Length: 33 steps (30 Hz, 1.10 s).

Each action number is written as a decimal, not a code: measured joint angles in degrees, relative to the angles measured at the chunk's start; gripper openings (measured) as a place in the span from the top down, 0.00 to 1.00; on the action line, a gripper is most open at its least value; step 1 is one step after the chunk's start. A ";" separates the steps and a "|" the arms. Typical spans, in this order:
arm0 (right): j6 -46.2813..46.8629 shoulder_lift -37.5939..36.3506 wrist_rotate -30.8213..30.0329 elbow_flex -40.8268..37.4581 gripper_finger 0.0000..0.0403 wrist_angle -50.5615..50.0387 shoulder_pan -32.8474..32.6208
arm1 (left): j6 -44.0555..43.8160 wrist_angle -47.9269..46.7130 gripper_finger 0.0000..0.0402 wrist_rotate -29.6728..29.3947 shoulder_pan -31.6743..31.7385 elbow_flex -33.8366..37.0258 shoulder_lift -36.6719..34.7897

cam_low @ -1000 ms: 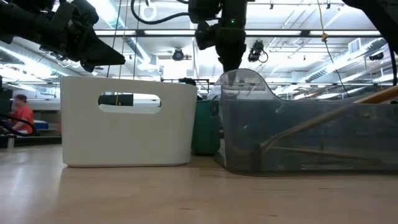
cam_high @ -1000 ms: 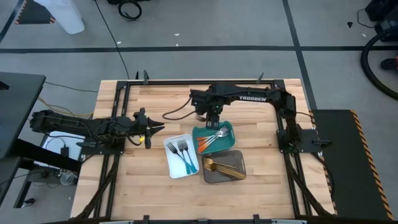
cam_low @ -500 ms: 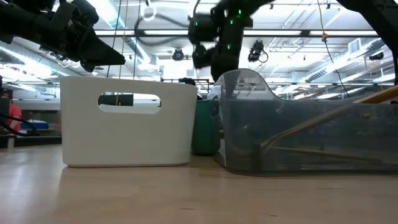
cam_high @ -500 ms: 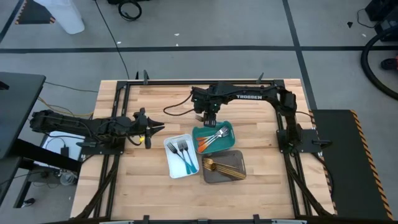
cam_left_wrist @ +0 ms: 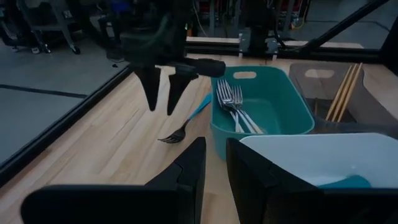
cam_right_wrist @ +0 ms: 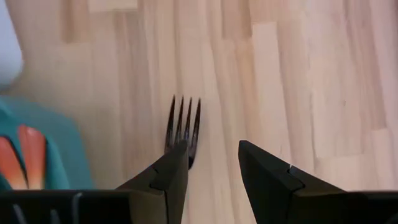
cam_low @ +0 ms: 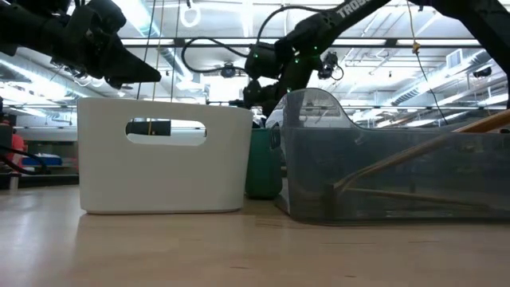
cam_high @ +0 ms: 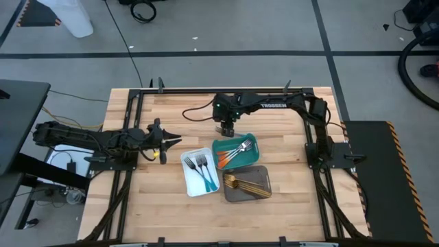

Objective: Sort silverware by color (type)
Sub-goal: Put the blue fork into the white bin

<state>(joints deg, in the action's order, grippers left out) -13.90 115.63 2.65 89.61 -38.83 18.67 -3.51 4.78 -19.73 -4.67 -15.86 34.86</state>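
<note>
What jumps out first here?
Three trays packed side by side mid-table: the white tray with blue-handled forks, the teal tray with orange-handled ones, the grey tray with gold ones. One stray fork lies on the wood beside the teal tray, right end effector open just above it.

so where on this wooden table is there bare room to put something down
Bare wood lies along the near edge of the wooden table in front of the trays, and on its right side. It is crowded mid-table: the white tray, teal tray and grey tray sit together, a blue-handled fork lying loose behind the teal one under the right gripper.
</note>
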 joint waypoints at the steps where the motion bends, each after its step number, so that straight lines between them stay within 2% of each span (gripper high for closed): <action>1: -0.31 0.04 -0.14 -0.22 0.62 -0.04 0.06 | 0.52 0.00 0.82 0.00 0.00 0.00 0.01; 6: -1.45 0.44 1.69 -0.10 0.62 0.19 0.83 | 5.39 0.08 0.82 -1.01 0.00 0.00 0.00; 15: -2.06 1.53 3.44 0.03 0.62 3.29 0.53 | 14.74 3.18 0.82 -11.02 0.48 -0.02 0.00; 23: 1.41 3.43 2.87 -0.46 0.62 1.20 0.07 | 14.85 3.48 0.82 -11.17 3.74 -0.09 0.01; 33: 2.86 3.33 0.63 -7.16 0.62 3.85 -0.54 | 14.80 2.54 0.82 -11.05 4.59 -0.09 0.01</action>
<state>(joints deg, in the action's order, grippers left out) -11.04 118.96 3.28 82.45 -34.97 18.13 11.29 7.31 -30.78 -0.08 -15.94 34.87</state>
